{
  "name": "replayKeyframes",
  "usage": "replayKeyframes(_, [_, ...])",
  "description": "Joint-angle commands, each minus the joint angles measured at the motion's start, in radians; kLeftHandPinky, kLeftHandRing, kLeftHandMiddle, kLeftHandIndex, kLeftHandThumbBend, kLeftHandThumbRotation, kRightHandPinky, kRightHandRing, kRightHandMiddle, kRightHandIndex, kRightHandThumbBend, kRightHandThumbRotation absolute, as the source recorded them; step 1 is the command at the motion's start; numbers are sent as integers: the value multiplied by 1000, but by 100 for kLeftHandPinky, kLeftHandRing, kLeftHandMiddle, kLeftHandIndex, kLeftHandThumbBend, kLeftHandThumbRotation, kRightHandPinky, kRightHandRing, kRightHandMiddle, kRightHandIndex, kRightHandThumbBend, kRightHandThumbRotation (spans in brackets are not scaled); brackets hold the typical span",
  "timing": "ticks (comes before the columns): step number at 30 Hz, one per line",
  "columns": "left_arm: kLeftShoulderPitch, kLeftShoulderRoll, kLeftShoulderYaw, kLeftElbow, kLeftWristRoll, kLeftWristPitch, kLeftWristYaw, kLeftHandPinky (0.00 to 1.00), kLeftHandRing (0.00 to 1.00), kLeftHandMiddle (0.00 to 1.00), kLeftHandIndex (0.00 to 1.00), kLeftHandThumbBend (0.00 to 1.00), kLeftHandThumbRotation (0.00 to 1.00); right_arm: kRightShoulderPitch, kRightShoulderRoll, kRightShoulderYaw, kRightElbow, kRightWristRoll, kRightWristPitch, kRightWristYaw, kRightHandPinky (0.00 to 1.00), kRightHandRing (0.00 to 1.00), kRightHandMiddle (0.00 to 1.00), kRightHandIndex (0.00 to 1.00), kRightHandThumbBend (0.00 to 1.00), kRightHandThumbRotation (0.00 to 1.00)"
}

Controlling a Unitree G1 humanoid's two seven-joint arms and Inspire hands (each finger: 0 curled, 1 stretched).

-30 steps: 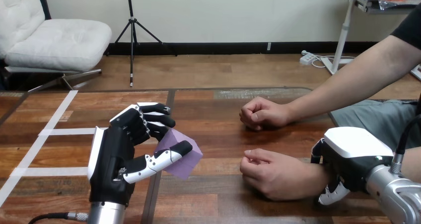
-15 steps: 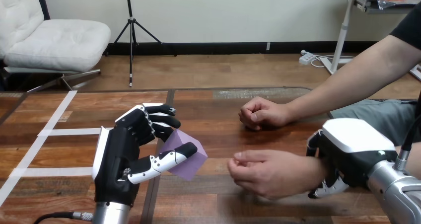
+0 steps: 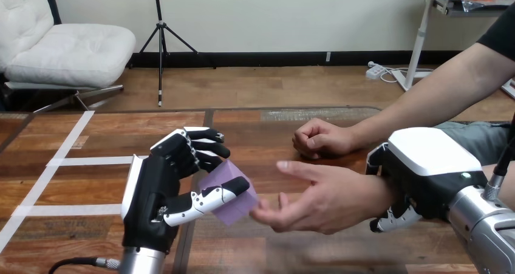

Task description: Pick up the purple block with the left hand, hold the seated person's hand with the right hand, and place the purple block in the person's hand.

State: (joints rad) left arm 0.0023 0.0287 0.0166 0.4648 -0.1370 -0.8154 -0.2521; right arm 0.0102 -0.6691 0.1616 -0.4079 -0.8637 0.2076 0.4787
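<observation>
**Purple block pinched in the left hand, at the person's open palm**

The left hand's fingers [image 3: 203, 147] curl over the far side of the purple block [image 3: 232, 177] and its thumb [image 3: 209, 200] presses across the near face, so the block is pinched between them, tilted and raised off the table [image 3: 73, 143]. The left hand [image 3: 152, 192] rises from the view's bottom edge, left of centre.

Just right of the block, the person's nearer hand [image 3: 322, 198] lies open with its fingers spread toward the block. Its lowest fingertip sits at the block's lower right corner; I cannot tell whether the 2 touch.

The right hand's fingers [image 3: 388, 220] curl over the far side of the wrist of that open hand, with its thumb below on the near side, clasping the wrist. The right hand [image 3: 425, 164] comes in from the view's right edge.

The person's farther hand [image 3: 319, 139] rests as a fist on the table, beyond the open one.
</observation>
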Motion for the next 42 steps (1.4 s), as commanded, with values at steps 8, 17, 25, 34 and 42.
replayKeyframes(8, [-42, -31, -26, -43, -52, -10, -54, 38, 44, 52, 56, 82, 7, -58, 21, 12, -76, -30, 0, 45, 40, 46, 52, 53, 77, 0])
replayKeyframes(17, [-37, -42, -26, -56, -40, 1, -59, 38, 44, 52, 56, 83, 7, -60, 33, 15, -73, -24, -37, 27, 40, 45, 51, 52, 77, 0])
replayKeyframes(25, [-36, -44, -28, -60, -32, -1, -56, 38, 44, 52, 56, 83, 7, -63, 39, 20, -67, -34, -59, 20, 40, 45, 50, 51, 75, 0])
replayKeyframes(34, [-37, -43, -30, -61, -27, -3, -53, 39, 44, 52, 56, 83, 7, -67, 42, 26, -64, -38, -89, 12, 40, 44, 48, 50, 75, 0])
replayKeyframes(42, [-37, -42, -31, -58, -21, -9, -51, 38, 44, 52, 56, 84, 7, -67, 58, 26, -60, -31, -112, 6, 36, 40, 45, 48, 74, 0])
